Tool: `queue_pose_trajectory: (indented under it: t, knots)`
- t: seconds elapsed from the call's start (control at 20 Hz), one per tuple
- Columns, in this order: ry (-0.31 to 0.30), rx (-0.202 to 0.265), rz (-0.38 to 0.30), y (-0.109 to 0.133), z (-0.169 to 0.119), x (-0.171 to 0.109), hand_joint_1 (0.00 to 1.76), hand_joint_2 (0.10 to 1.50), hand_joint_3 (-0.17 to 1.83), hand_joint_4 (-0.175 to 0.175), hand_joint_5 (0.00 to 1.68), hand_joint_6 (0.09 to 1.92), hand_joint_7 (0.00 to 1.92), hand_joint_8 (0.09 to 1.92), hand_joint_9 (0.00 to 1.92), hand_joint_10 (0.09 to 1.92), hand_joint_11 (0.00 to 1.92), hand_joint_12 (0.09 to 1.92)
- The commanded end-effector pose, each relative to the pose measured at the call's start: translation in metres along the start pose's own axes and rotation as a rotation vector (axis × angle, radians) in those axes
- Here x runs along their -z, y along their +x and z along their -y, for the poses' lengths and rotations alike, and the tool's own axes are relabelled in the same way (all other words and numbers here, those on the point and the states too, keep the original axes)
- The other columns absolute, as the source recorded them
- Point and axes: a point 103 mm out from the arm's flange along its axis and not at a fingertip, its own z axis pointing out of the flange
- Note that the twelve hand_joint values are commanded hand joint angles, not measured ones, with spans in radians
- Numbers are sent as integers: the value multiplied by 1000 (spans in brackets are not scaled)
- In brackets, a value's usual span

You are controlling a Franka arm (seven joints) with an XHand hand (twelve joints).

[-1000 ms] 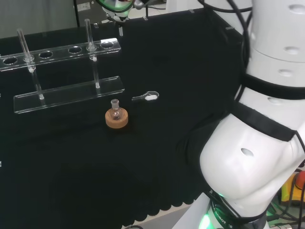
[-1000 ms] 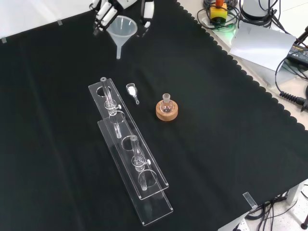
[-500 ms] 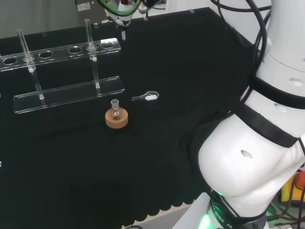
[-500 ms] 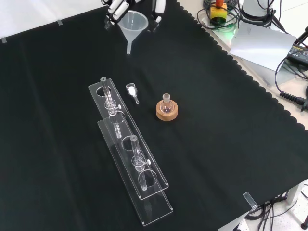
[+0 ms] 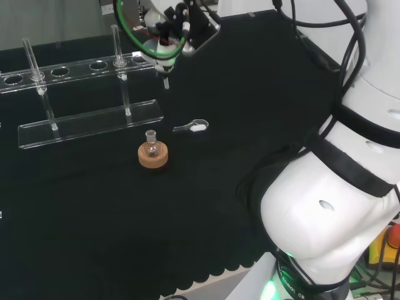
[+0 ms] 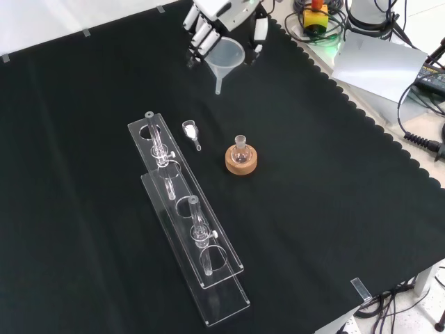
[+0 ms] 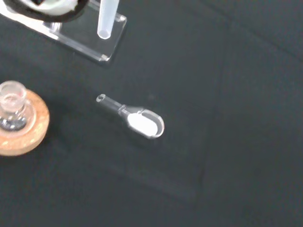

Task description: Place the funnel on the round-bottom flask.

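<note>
Robot hand (image 6: 221,15) carries funnel (image 6: 224,56), fingers curled round rim, stem down, above tabletop (image 6: 334,174). Round-bottom flask (image 6: 240,152) upright in cork ring (image 6: 241,163), well apart. Centre stem over neck before lowering; steer clear of scoop (image 6: 190,130) and rack (image 6: 188,223).

A plain black cloth with a scalloped edge (image 6: 334,209) covers the bench. At about twelve o'clock in the front view, a black and white robot hand (image 6: 221,15) holds a clear, colourless plastic funnel (image 6: 224,56). Near the centre, a clear glass round-bottom flask (image 6: 240,147) sits in a tan cork ring (image 6: 241,161). At its ten o'clock lies a small clear scoop with white powder (image 6: 189,130). A clear acrylic test-tube rack (image 6: 188,216) holds clear glass tubes.
</note>
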Motion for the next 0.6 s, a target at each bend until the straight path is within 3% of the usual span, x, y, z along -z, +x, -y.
queue_pose_trajectory:
  t: [0.05,0.6]
  knots:
    - [-10,6,-8,17,2,-11,839,703,551,-11,604,205,521,631,1037,538,658,1176]
    - [6,45,-21,45,-8,-31,841,701,556,-13,594,226,525,631,1041,533,664,1172]
